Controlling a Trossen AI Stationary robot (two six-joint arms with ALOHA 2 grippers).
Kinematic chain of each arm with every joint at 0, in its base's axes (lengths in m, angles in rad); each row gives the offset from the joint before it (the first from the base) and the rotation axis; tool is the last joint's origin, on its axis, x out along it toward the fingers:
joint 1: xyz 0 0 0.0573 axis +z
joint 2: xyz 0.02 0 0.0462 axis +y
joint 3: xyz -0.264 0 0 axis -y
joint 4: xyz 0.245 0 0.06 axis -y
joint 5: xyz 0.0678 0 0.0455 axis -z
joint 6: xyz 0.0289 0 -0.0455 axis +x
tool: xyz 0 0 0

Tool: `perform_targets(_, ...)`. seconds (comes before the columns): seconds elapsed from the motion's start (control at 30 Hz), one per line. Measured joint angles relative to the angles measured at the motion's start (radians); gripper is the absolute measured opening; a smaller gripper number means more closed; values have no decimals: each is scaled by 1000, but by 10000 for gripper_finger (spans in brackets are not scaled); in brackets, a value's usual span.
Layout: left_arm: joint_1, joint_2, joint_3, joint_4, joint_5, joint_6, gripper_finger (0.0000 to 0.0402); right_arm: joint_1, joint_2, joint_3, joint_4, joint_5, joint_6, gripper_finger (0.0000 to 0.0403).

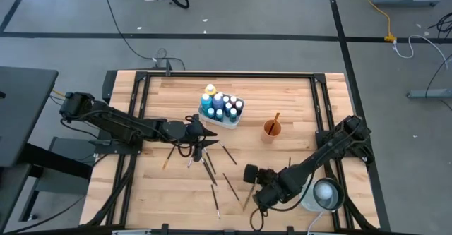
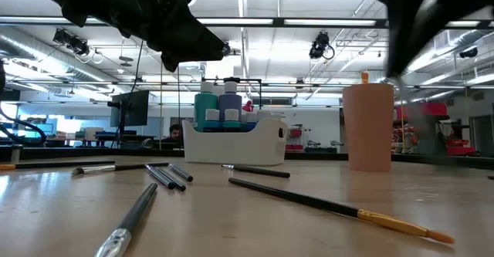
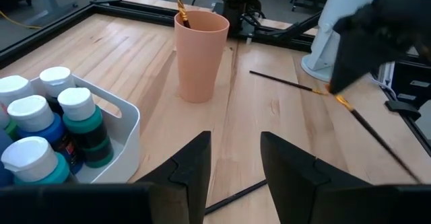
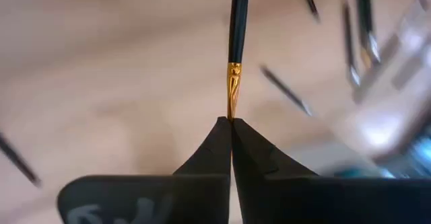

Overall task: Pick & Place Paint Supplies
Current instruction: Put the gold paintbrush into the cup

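Right gripper [image 4: 231, 126] pinched on 1 paintbrush [image 4: 236, 42] at its bristle end, near the table's front

The brush looks light, stiff and slim, likely to pivot; a hold nearer mid-handle seems steadier. Left gripper [image 3: 234, 158] hovers, jaws apart and empty, beside the white tray [image 3: 124, 126] of paint bottles [image 3: 79, 120]

A dark gripper [image 2: 202, 47] hangs beside the white tray [image 2: 235, 143] of paint bottles [image 2: 218, 106], brushes [image 2: 166, 175] scattered on the table below it, cup [image 2: 369, 126] off to its side
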Motion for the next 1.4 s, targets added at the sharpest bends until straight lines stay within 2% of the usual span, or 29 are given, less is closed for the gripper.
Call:
perform_targets(0.17, 0, 0, 0, 0, 0, -1, 138, -16, 0, 57, -196, 242, 13, 1)
perform_targets(0.3, 0, 0, 0, 0, 12, -5, 138, -41, -19, 65, -410, 381, 115, 0)
perform_targets(0.43, 0, 0, 0, 2, 26, -4, 138, -67, -70, 65, -537, 415, 266, 0)
perform_targets(0.53, 0, 0, 0, 11, 26, -4, 138, -80, -133, 62, -520, 429, 254, 0)
perform_targets(0.67, 0, 0, 0, 47, 27, 8, 138, -104, -207, 63, -525, 507, 229, 0)
perform_targets(0.77, 0, 0, 0, 66, 27, 16, 138, -136, -262, 63, -533, 498, 226, 0)
perform_targets(0.9, 0, 0, 0, 70, 30, 16, 138, -169, -298, 63, -531, 495, 111, 0)
perform_targets(1.13, 0, 0, 0, 71, 30, 15, 138, -219, -303, 63, -530, 673, -206, 0)
perform_targets(1.4, 0, 0, 0, 70, 30, 10, 138, -250, -307, 62, -529, 669, -273, 0)
